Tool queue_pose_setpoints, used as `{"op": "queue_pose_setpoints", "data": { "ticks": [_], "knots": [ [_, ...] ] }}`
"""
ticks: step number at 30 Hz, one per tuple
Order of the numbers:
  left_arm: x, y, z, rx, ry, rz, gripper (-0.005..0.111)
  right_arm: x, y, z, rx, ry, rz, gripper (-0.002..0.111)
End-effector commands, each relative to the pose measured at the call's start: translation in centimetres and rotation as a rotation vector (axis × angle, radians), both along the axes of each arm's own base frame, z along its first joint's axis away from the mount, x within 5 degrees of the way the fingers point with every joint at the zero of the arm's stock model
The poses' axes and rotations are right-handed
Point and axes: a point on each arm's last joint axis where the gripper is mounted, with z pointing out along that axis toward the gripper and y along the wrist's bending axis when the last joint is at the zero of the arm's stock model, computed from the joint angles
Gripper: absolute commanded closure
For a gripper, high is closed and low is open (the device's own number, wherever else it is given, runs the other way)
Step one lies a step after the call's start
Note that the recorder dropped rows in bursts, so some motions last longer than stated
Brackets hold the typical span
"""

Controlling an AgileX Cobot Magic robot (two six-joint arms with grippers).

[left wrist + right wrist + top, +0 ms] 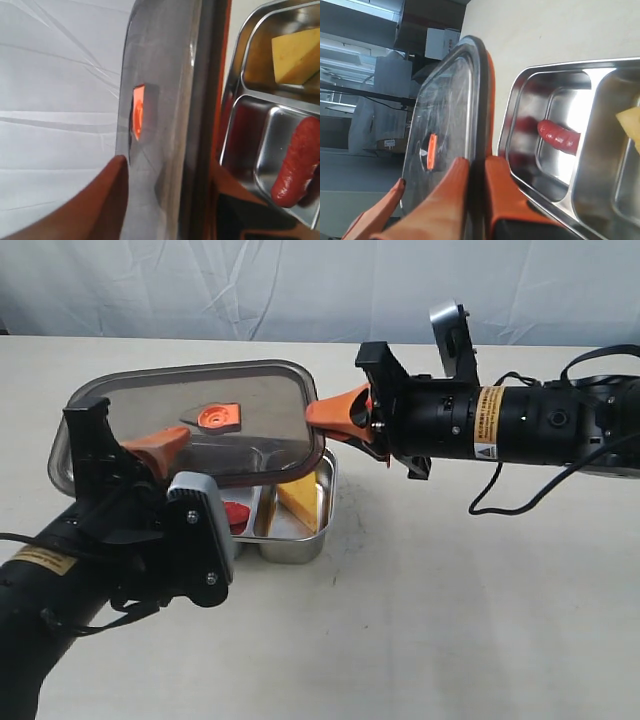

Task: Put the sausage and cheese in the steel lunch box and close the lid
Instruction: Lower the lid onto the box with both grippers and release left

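A pale beige table (450, 620) spans the scene, its surface plain and matte. A creased white sheet (250, 285) hangs behind the table's far edge. In the right wrist view, a white box (440, 42) sits beyond the table among dim room clutter.

left end effector (152, 453) is part open at the lid's edge and right end effector (335, 418) pinches the lid (250, 390), held aloft.
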Motion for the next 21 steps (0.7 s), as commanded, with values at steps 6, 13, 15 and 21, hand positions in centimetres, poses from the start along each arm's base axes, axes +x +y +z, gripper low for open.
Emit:
{"op": "queue_pose_setpoints", "data": {
  "ticks": [6, 13, 15, 21],
  "knots": [
    [-0.1, 0.5, -0.9, -0.076, 0.136, 0.099, 0.064, 0.6, -0.4, -0.7, -0.099, -0.021, -0.064, 0.109],
    [-0.4, 1.3, -1.9, -0.122, 0.266, 0.214, 0.064, 1.0, -0.8, -1.3, -0.175, -0.016, -0.116, 0.109],
    [-0.4, 1.4, -1.8, -0.127, 0.258, 0.235, 0.064, 1.0, -0.8, -1.3, -0.175, -0.016, -0.116, 0.109],
    [-0.4, 3.1, 0.4, -0.230, 0.167, 0.340, 0.064, 0.9, -0.4, -2.0, -0.261, 0.000, -0.173, 0.109]
  ]
}}
